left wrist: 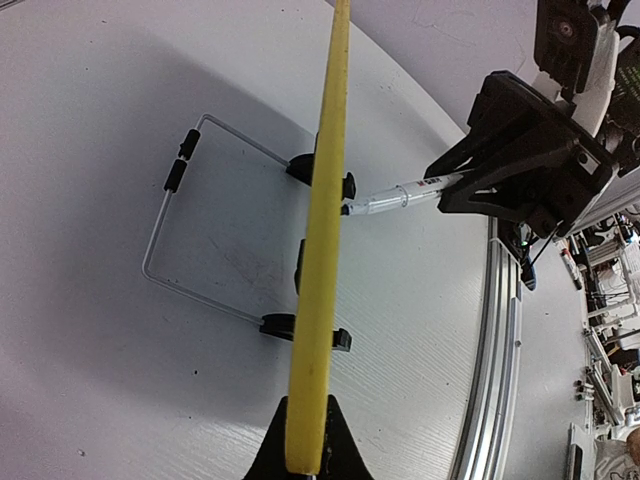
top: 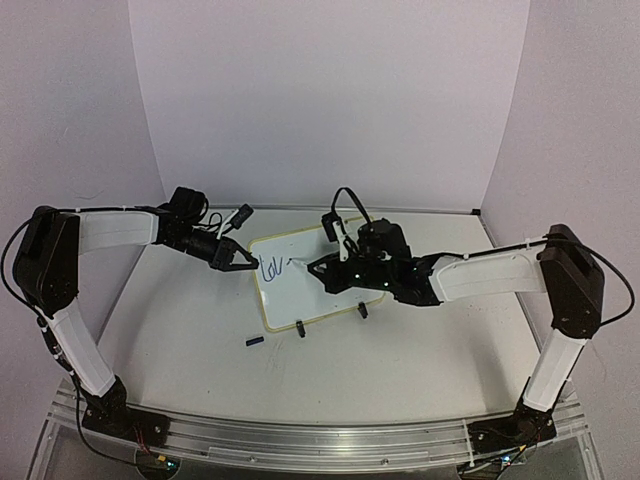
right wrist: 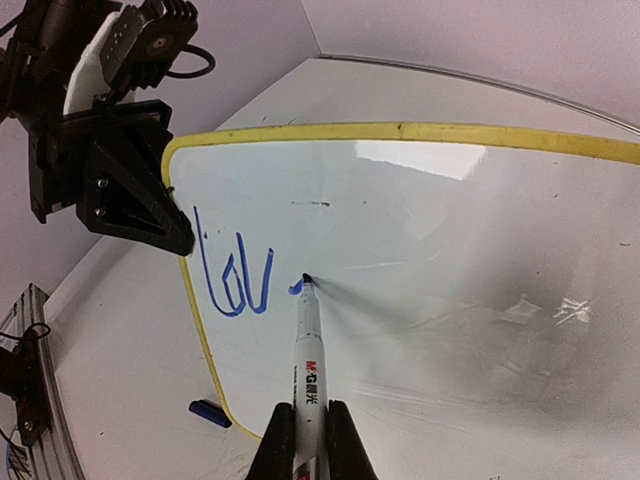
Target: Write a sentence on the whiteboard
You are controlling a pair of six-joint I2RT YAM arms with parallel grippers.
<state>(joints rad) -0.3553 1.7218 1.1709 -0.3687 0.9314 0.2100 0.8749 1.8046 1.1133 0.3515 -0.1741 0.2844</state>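
Note:
The whiteboard (top: 305, 285) stands tilted on two black clip feet at mid table. In the right wrist view it (right wrist: 430, 250) bears blue letters "lov" (right wrist: 232, 270) and a short fresh stroke. My right gripper (right wrist: 308, 425) is shut on a white marker (right wrist: 306, 360) whose tip touches the board beside that stroke. My left gripper (left wrist: 305, 455) is shut on the board's yellow rim (left wrist: 322, 250), seen edge-on, at its left side (top: 243, 258). The marker (left wrist: 400, 195) and right gripper (left wrist: 525, 150) also show in the left wrist view.
A blue marker cap (top: 254, 342) lies on the table in front of the board and shows in the right wrist view (right wrist: 210, 412). A wire stand (left wrist: 190, 230) props the board from behind. The table's metal rail (top: 320, 440) runs along the near edge.

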